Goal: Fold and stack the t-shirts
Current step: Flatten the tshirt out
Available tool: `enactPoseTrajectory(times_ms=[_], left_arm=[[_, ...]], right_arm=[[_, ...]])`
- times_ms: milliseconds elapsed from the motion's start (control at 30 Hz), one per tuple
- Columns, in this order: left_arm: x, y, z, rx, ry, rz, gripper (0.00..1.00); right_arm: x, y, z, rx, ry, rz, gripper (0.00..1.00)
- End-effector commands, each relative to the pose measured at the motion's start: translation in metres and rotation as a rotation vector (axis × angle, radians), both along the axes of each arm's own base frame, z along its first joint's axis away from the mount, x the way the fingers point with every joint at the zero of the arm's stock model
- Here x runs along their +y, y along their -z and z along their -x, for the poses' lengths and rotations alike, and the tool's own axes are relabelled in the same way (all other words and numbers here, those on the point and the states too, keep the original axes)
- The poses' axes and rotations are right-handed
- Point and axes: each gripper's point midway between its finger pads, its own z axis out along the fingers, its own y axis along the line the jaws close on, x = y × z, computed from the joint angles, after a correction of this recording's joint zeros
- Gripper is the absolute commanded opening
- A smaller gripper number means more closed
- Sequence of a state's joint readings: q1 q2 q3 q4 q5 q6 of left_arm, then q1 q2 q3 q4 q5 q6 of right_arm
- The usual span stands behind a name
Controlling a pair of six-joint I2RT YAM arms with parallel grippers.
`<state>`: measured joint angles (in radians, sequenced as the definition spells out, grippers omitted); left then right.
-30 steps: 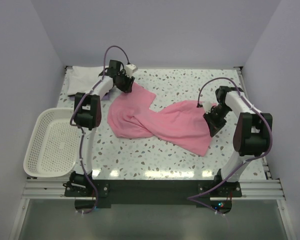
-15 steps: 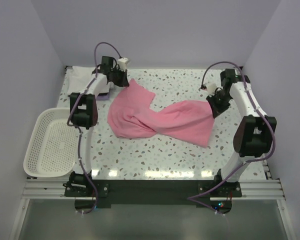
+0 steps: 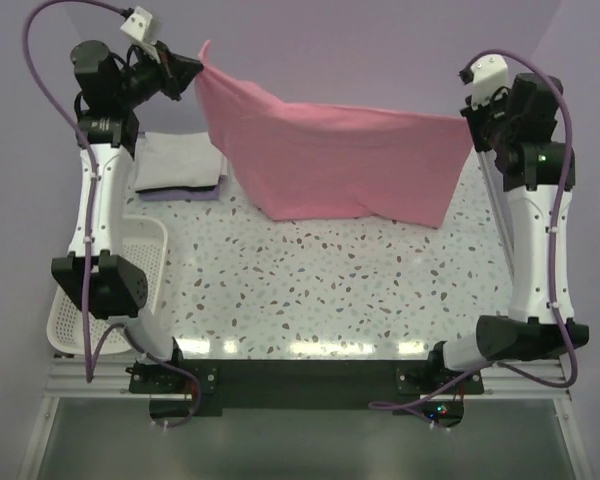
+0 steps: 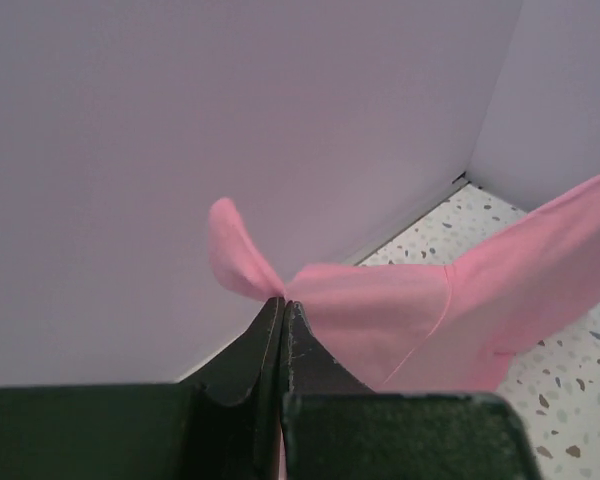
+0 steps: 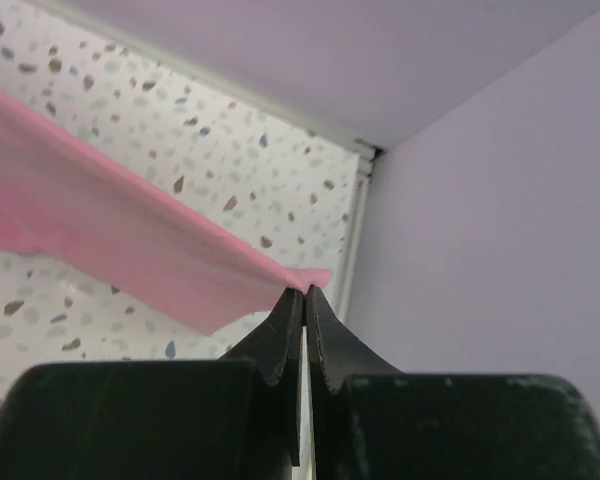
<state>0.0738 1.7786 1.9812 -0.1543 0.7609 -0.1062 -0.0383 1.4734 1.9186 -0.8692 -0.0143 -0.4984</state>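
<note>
The pink t-shirt [image 3: 330,160] hangs stretched in the air between both raised arms, its lower edge above the speckled table. My left gripper [image 3: 196,70] is shut on its upper left corner; in the left wrist view the cloth [image 4: 380,320] spreads from the shut fingertips [image 4: 283,300]. My right gripper [image 3: 467,117] is shut on its upper right corner; in the right wrist view the cloth [image 5: 130,240] runs left from the tips [image 5: 306,291]. The folded white/pale grey t-shirt [image 3: 178,162] lies at the back left of the table, beside the hanging shirt.
A white mesh basket [image 3: 148,240] sits at the left edge, mostly behind the left arm. The speckled table [image 3: 360,280] is walled by pale lilac panels at back and sides. A metal rail [image 3: 300,375] runs along the near edge.
Both arms rose high and apart, lifting the pink shirt off the table, where it lay twisted, into a hanging sheet. The folded pale shirt, earlier partly covered by the left arm, now shows.
</note>
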Motion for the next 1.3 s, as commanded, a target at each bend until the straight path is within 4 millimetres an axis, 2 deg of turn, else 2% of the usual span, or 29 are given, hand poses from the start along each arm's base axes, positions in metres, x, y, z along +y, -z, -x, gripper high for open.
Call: enactPoseTrajectory(times_ms=[0,33,67,100,133,167,200,267,300,333,367,400,467,533,633,667,700,767,800,867,900,967,1000,1033,1067,1100,1167,1200,1267], left_arm=[[0.002,-0.046,0.038,-0.139,0.022,0.021,0.00],[0.003,-0.074,0.063,-0.243,-0.003,0.008,0.00],[0.006,-0.085,0.075,-0.295,-0.026,-0.013,0.00],[0.007,-0.116,0.109,-0.390,-0.065,-0.020,0.00],[0.009,-0.115,0.119,-0.420,-0.087,-0.023,0.00],[0.012,-0.123,0.132,-0.456,-0.110,-0.029,0.00],[0.015,-0.144,0.161,-0.526,-0.155,-0.036,0.00],[0.022,-0.147,0.177,-0.532,-0.214,-0.035,0.00],[0.028,-0.162,0.201,-0.590,-0.266,-0.037,0.00],[0.032,-0.161,0.208,-0.606,-0.295,-0.040,0.00],[0.036,-0.168,0.218,-0.636,-0.331,-0.038,0.00],[0.044,-0.182,0.240,-0.699,-0.395,-0.037,0.00],[0.051,-0.200,0.261,-0.757,-0.448,-0.035,0.00],[0.055,-0.223,0.285,-0.804,-0.487,-0.048,0.00],[0.056,-0.243,0.299,-0.836,-0.507,-0.077,0.00],[0.056,-0.241,0.295,-0.807,-0.509,-0.088,0.00],[0.058,-0.239,0.283,-0.788,-0.511,-0.109,0.00],[0.058,-0.239,0.276,-0.767,-0.512,-0.139,0.00],[0.059,-0.230,0.254,-0.719,-0.496,-0.155,0.00],[0.056,-0.215,0.234,-0.637,-0.462,-0.175,0.00],[0.051,-0.201,0.216,-0.590,-0.420,-0.185,0.00],[0.045,-0.170,0.192,-0.511,-0.358,-0.194,0.00],[0.038,-0.155,0.181,-0.476,-0.310,-0.195,0.00],[0.037,-0.130,0.164,-0.422,-0.289,-0.190,0.00],[0.035,-0.115,0.155,-0.386,-0.271,-0.181,0.00],[0.033,-0.096,0.142,-0.341,-0.246,-0.174,0.00],[0.026,-0.047,0.112,-0.248,-0.211,-0.182,0.00],[0.021,-0.029,0.103,-0.216,-0.204,-0.193,0.00],[-0.004,0.031,0.076,-0.122,-0.146,-0.230,0.00]], right_arm=[[-0.015,-0.096,0.023,-0.312,0.100,0.013,0.00],[-0.016,-0.108,0.030,-0.353,0.107,0.016,0.00],[-0.017,-0.126,0.037,-0.419,0.113,0.019,0.00],[-0.019,-0.147,0.059,-0.489,0.128,0.029,0.00],[-0.020,-0.154,0.066,-0.521,0.133,0.035,0.00],[-0.021,-0.171,0.078,-0.587,0.138,0.040,0.00],[-0.022,-0.188,0.100,-0.652,0.147,0.052,0.00],[-0.023,-0.208,0.121,-0.738,0.155,0.063,0.00],[-0.023,-0.214,0.130,-0.766,0.159,0.072,0.00],[-0.023,-0.225,0.151,-0.814,0.161,0.075,0.00],[-0.022,-0.232,0.160,-0.846,0.159,0.078,0.00],[-0.022,-0.237,0.168,-0.864,0.157,0.085,0.00],[-0.021,-0.249,0.190,-0.913,0.154,0.101,0.00],[-0.021,-0.258,0.201,-0.942,0.154,0.114,0.00],[-0.023,-0.270,0.213,-0.986,0.169,0.158,0.00],[-0.025,-0.275,0.215,-1.007,0.177,0.179,0.00],[-0.025,-0.277,0.216,-1.017,0.178,0.186,0.00],[-0.023,-0.277,0.210,-1.015,0.165,0.215,0.00],[-0.023,-0.272,0.199,-0.992,0.159,0.221,0.00],[-0.024,-0.264,0.184,-0.961,0.150,0.253,0.00],[-0.024,-0.246,0.164,-0.909,0.141,0.264,0.00],[-0.025,-0.223,0.141,-0.846,0.125,0.302,0.00],[-0.023,-0.191,0.116,-0.766,0.094,0.311,0.00],[-0.022,-0.174,0.105,-0.725,0.074,0.318,0.00],[-0.020,-0.159,0.095,-0.692,0.054,0.334,0.00],[-0.014,-0.122,0.076,-0.616,0.002,0.332,0.00],[-0.012,-0.090,0.059,-0.560,-0.027,0.347,0.00],[-0.012,-0.055,0.046,-0.493,-0.041,0.343,0.00],[-0.013,-0.020,0.024,-0.422,-0.055,0.339,0.00]])
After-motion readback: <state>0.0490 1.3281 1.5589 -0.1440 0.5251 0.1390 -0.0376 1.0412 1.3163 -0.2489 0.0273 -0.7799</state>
